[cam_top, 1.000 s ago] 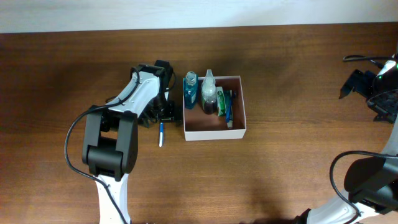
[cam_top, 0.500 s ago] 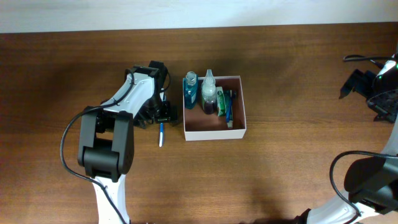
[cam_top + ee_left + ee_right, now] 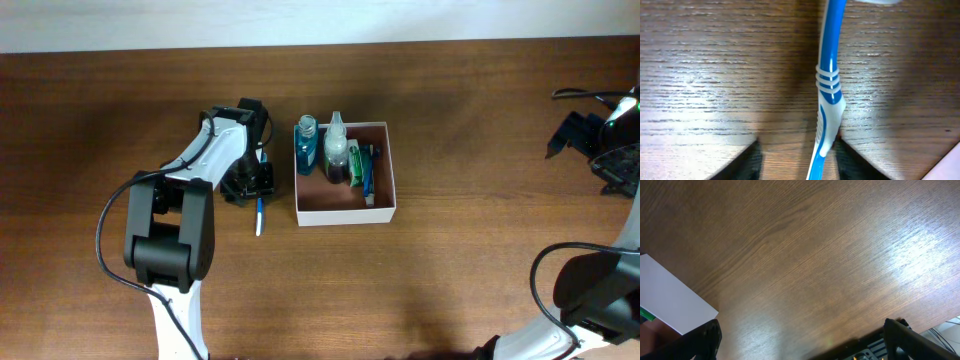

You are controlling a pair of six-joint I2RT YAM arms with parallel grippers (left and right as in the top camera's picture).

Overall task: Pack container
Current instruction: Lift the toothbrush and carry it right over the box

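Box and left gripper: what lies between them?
Overhead, only a narrow strip of bare table separates the left gripper from the box; the toothbrush lies at the gripper itself.

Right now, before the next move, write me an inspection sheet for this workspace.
Surface: brown wooden table, bare grain, with glare in the right wrist view.
Job's things: container holds a blue bottle, a white-capped bottle and green and blue items by its right wall. The blue toothbrush lies on the table outside it, on the left.
Clutter: nothing seen.
Grippers: left gripper partly open and closing, fingers either side of the toothbrush handle. Right gripper open and empty, over bare table.
Cables: black cable loops on the left side; second cable on the right.
Surroundings: pale wall strip beyond the far edge.
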